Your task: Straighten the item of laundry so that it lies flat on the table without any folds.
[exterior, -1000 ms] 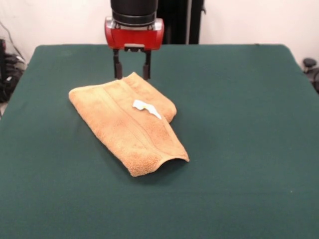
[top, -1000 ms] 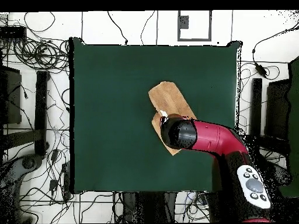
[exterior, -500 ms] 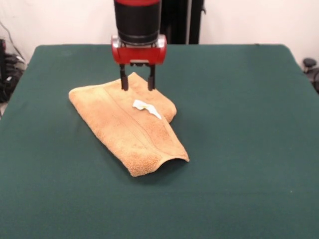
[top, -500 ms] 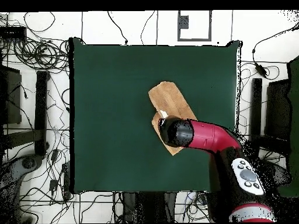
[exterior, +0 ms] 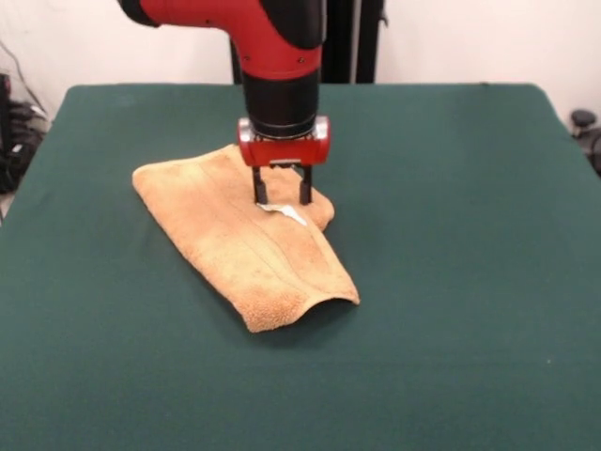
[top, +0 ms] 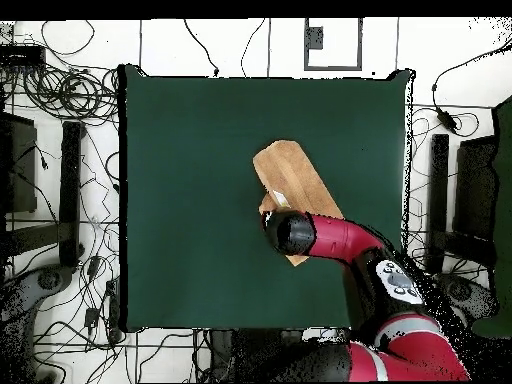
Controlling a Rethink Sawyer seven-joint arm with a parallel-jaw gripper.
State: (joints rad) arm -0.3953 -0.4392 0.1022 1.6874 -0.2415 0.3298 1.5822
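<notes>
— Towel (exterior: pixel 242 244) is lying folded, a bit past the middle of the green table (exterior: pixel 451 282). It is sitting at a slant, with one end pointing at us and the other going away to the left.

— Is there room around it?

— Lots. Green cloth is showing on every side of the towel, and no towel edge is getting near a table edge. From above, the towel (top: pixel 291 176) is lying nearer the right edge of the table (top: pixel 190 170) than the left.

— What is the gripper doing?

— The gripper (exterior: pixel 280 194) is pointing straight down over the towel's far part. Its two black fingers (exterior: pixel 258 186) are standing apart, with a gap showing between them. The tips are sitting right by the white tag (exterior: pixel 285 211), down at the cloth. I cannot tell if they are pressing on it.

— What is hard to see?

— The near end of the towel is lifting a little, and a dark shadow is sitting under it. From above, the red arm (top: pixel 340 238) is covering one end of the towel, and the fingers are hiding under it. The tag is showing there only as a tiny pale spot.
</notes>
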